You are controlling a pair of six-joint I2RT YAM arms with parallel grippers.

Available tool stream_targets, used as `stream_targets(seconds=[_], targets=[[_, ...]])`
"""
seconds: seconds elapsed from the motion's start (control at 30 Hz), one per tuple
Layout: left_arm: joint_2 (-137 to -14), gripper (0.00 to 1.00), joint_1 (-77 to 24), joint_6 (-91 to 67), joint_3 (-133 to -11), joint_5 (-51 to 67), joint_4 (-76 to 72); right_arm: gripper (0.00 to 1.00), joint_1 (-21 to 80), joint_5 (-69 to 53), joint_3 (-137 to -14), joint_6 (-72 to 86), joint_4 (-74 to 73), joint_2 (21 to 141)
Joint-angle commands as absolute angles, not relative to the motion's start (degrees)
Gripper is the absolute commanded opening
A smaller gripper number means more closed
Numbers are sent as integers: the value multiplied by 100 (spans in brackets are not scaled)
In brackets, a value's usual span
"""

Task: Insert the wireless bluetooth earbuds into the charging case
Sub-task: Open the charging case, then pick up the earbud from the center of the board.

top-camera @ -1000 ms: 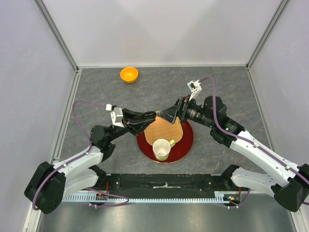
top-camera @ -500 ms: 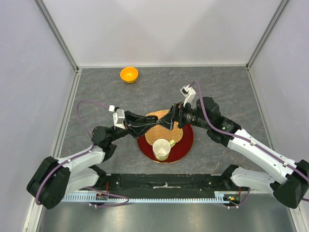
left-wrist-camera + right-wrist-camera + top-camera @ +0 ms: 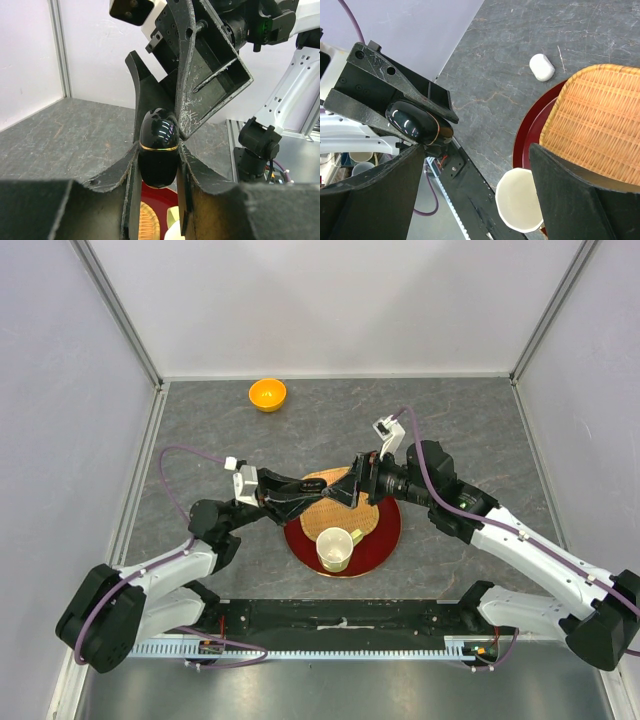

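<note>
Clenched in the left hand point(image 3: 315, 485): a glossy black charging case point(image 3: 158, 145) with a gold seam, upright between the fingers, raised above a red plate point(image 3: 385, 540). Facing it at close range, the right hand point(image 3: 476, 150), spread wide and grasping nothing. On the plate, a woven mat point(image 3: 600, 115) and a cream cup point(image 3: 334, 548). On the table just beside the plate's rim, a small white pebble-like piece point(image 3: 541, 67).

Black case point(image 3: 158, 131) in left hand point(image 3: 158, 146)
</note>
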State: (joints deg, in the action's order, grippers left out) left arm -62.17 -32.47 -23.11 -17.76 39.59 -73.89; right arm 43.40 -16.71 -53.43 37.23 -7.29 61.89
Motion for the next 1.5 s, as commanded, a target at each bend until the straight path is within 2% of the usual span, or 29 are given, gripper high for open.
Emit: stream_targets(seconds=[0.0, 0.4, 0.8, 1.0, 1.17, 1.2, 1.4, 1.47], targets=[[-6082, 2, -3313, -2145, -1986, 4535, -7744, 91, 4350, -1441, -5625, 3911, -220, 6187], [-6003, 2, -3313, -2004, -1890, 4403, -7603, 92, 4342, -1846, -5502, 4377, 343, 6284], [-5766, 2, -3313, -1890, -1820, 4272, -7427, 93, 4324, -1573, -5388, 4553, 396, 6319], [-5652, 2, -3313, -1609, -1688, 3815, -7094, 93, 4316, -1539, -5370, 4246, 536, 5899], [-5528, 2, -3313, -1406, -1644, 3604, -6759, 93, 4184, -802, -5545, 3982, 19, 5511], [-5520, 2, -3313, -1389, -1635, 3586, -6750, 93, 4140, -556, -5581, 3999, -496, 5398], [-5256, 2, -3313, -1336, -1644, 3533, -6575, 93, 2789, 772, -5748, 3832, -2237, 5370], [-5186, 2, -3313, -1336, -1635, 3507, -6513, 97, 2541, 1411, -5827, 3806, -2635, 5553]])
